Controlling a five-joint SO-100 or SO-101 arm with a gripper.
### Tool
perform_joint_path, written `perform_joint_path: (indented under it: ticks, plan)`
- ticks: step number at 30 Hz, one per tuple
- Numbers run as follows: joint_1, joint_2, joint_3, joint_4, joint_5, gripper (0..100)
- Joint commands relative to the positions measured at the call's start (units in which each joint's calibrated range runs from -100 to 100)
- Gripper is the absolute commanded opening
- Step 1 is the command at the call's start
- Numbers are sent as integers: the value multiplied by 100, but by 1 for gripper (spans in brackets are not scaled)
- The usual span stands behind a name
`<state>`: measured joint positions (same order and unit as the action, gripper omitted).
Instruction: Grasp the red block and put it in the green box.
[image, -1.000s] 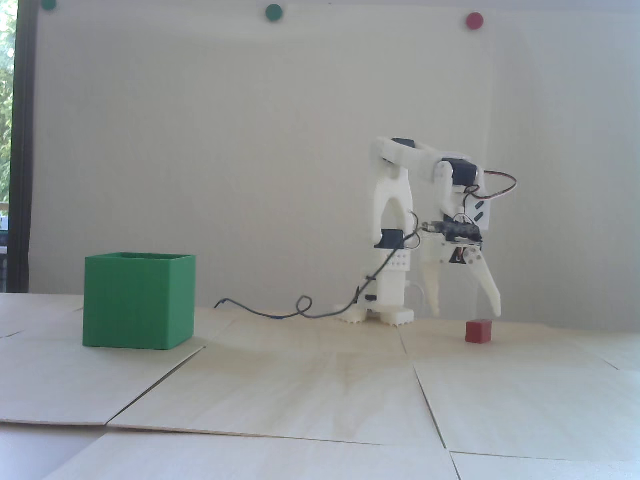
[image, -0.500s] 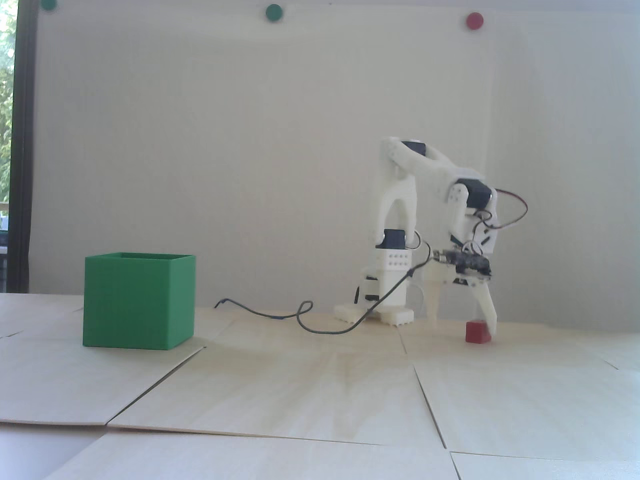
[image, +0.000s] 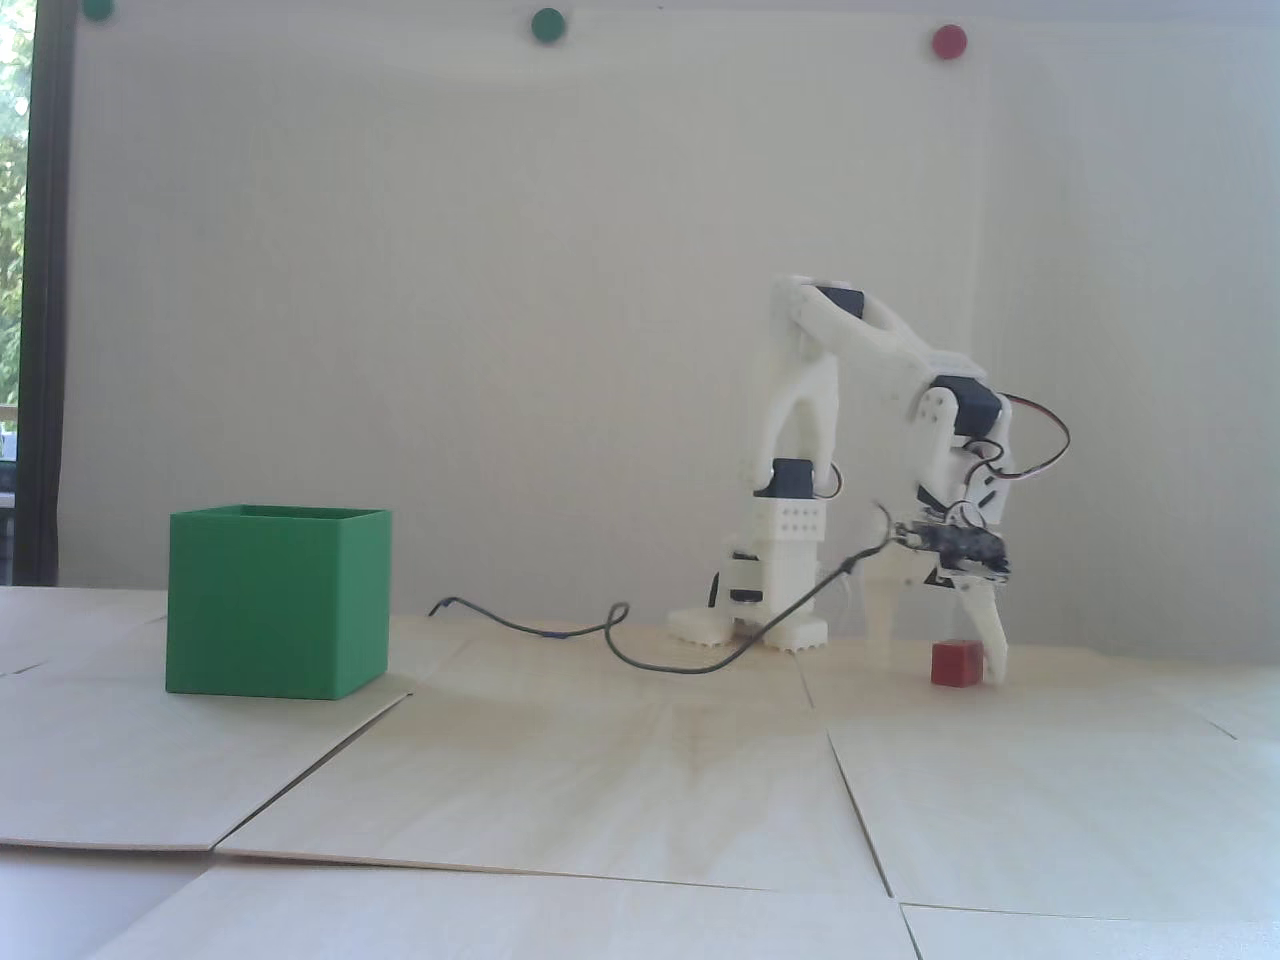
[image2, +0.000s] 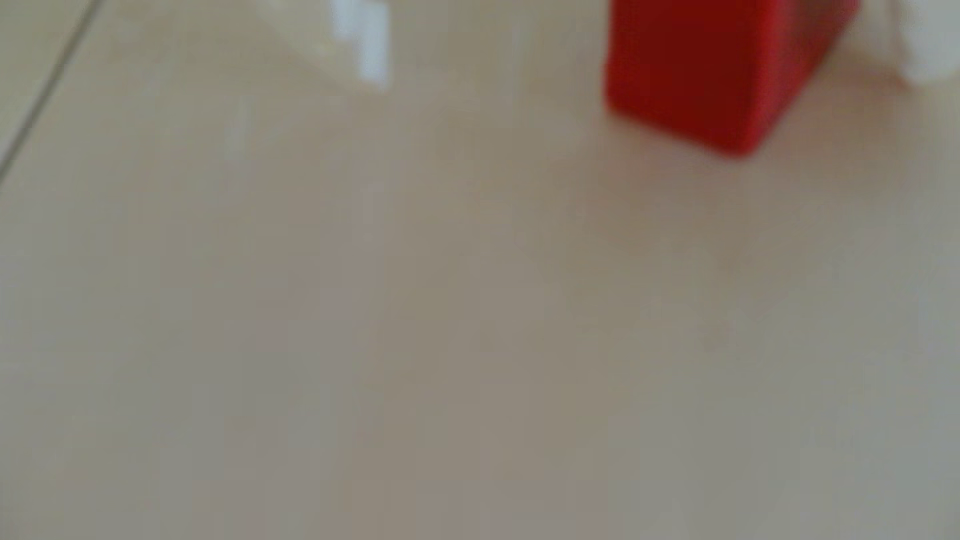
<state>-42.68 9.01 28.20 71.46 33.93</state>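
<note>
A: The end effector (image: 940, 668) is down at the tabletop (image: 640, 760), fingers spread wide, one each side of the red block (image: 956, 663).

B: Gripping it?

A: No, nothing held; the block sits flat in the fixed view. Closing, lifting and carrying to the green box (image: 277, 603), well apart on the left, all remain.

Red block (image: 957, 664): small matte cube, flat on the table, right side of the fixed view. Wrist view shows it blurred at the top right, one vertical edge facing the camera. Green box (image: 275, 602): large, thin-walled, open top, upright, well apart at left.
</note>
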Motion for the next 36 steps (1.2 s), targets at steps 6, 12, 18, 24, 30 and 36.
perform_joint_path:
  ticks: [6,12,18,24,30,36]
  plan:
    - [-183,-20,-912,12,89,34]
    - [-183,-13,-957,-38,89,28]
    - [-167,-5,-957,-47,79,7]
    - [-151,-5,-957,-47,84,15]
    - [-167,-5,-957,-47,84,19]
    - [-183,-5,-948,-47,271,32]
